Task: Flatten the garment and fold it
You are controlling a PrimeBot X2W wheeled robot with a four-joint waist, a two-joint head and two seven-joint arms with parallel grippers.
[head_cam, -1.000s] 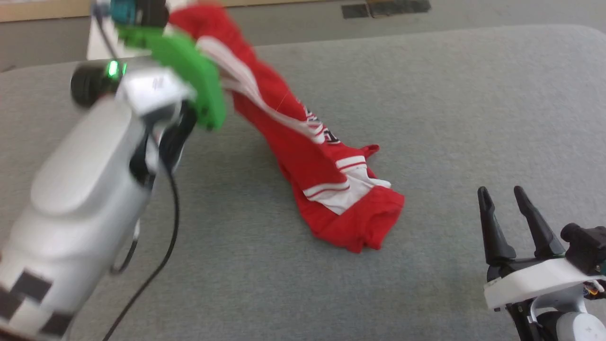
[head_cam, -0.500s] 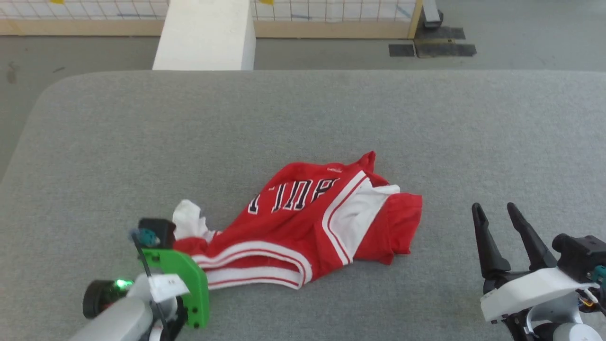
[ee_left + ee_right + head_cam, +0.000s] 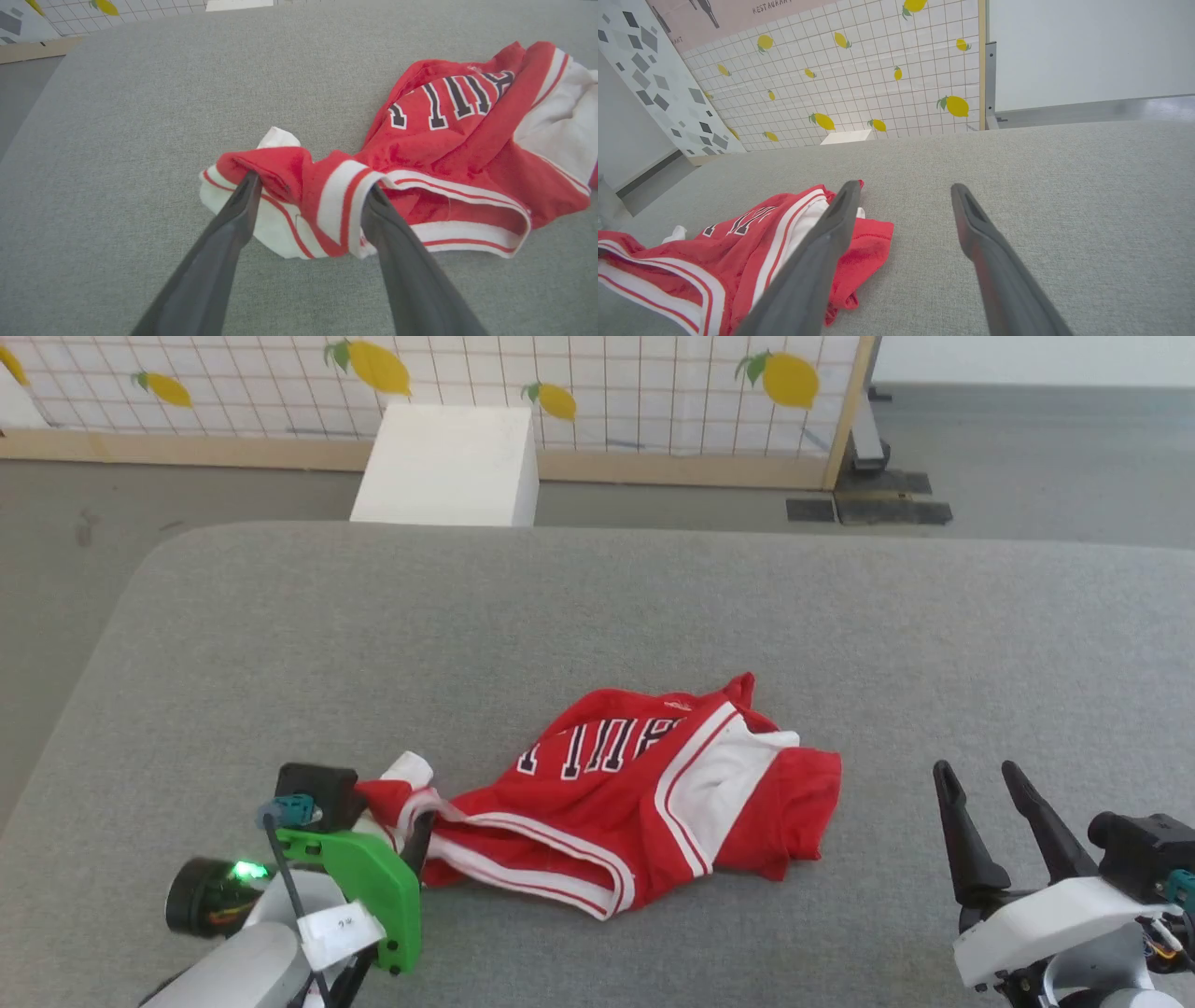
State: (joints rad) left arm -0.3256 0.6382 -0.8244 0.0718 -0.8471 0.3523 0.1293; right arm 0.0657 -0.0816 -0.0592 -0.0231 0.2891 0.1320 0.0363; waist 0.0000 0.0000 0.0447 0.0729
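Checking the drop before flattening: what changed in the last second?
The left hand brought the lifted garment down onto the table and opened, letting it go; fabric still lies between its fingers. The right hand stayed open, apart from the garment.

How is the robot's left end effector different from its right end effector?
The left end effector has a bunched edge of the garment between its spread fingers; the right end effector has nothing between its fingers and sits beside the garment over bare grey table. The left end effector wears a green bracket; the right end effector's mount is white. Both are open, with two long dark fingers.
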